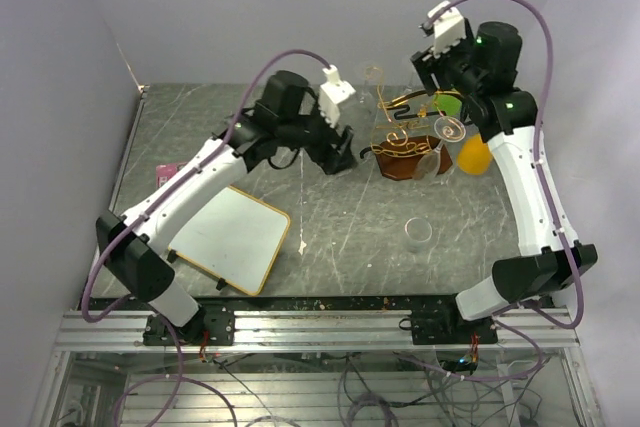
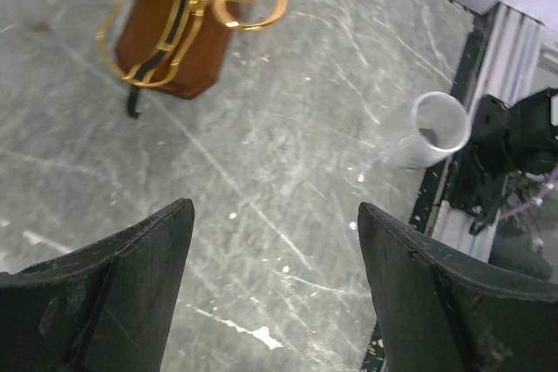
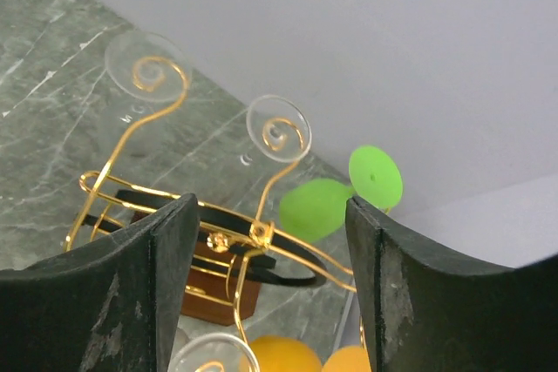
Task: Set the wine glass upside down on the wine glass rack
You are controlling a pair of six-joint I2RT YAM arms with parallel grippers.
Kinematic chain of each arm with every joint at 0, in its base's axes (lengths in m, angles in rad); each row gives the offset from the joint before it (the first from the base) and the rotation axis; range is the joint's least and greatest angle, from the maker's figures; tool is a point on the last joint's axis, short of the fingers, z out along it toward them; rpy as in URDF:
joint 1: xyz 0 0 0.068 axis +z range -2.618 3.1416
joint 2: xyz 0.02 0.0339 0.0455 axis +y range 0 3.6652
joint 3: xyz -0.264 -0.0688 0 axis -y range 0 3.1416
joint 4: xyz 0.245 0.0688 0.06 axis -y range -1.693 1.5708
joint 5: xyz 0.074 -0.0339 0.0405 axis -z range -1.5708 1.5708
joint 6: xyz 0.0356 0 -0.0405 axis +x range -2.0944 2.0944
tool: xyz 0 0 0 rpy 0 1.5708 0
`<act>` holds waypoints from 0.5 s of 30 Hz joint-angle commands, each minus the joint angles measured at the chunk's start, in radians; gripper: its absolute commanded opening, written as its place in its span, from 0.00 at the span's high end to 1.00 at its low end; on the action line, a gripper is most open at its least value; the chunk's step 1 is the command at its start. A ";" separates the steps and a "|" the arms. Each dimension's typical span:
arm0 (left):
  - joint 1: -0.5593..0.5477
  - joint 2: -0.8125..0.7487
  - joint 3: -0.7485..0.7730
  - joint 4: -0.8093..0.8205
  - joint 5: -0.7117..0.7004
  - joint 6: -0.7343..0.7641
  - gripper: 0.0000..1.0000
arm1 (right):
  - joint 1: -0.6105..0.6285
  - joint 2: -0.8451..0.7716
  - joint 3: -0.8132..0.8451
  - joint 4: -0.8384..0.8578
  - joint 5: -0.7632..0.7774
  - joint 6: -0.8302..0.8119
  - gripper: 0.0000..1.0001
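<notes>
Wine glass [image 3: 278, 129]: clear, seen from the right wrist with its round foot uppermost against a curled gold hook at the top of the wine glass rack [image 1: 405, 142]. The bowl below is hard to make out.

A second clear glass [image 3: 148, 64] sits the same way on the next hook to its left in that view. A green glass [image 1: 450, 104] and an orange glass [image 1: 475, 155] hang on the right side of the rack.

The rack stands on its wooden base [image 2: 209, 50] at the far right of the counter [image 1: 340, 247].

Right end effector [image 3: 270, 206]: raised above the far right of the rack. Its jaws stand well apart with nothing gripped between them, and the rack shows beyond the gap.

Left end effector [image 2: 275, 206]: just left of the rack and above the counter, with its jaws spread wide and empty.

Other items: a clear cup [image 1: 417, 235] stands upright near the front, well apart from the rack. A white board [image 1: 235, 237] lies at near left.
</notes>
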 commanded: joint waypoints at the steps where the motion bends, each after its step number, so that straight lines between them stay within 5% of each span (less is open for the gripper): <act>1: -0.121 0.051 0.097 -0.050 -0.056 0.026 0.14 | -0.082 -0.042 -0.037 -0.002 -0.100 0.078 0.31; 15: -0.440 0.325 0.296 -0.080 -0.296 0.109 0.19 | -0.308 -0.122 -0.136 0.055 -0.249 0.176 0.27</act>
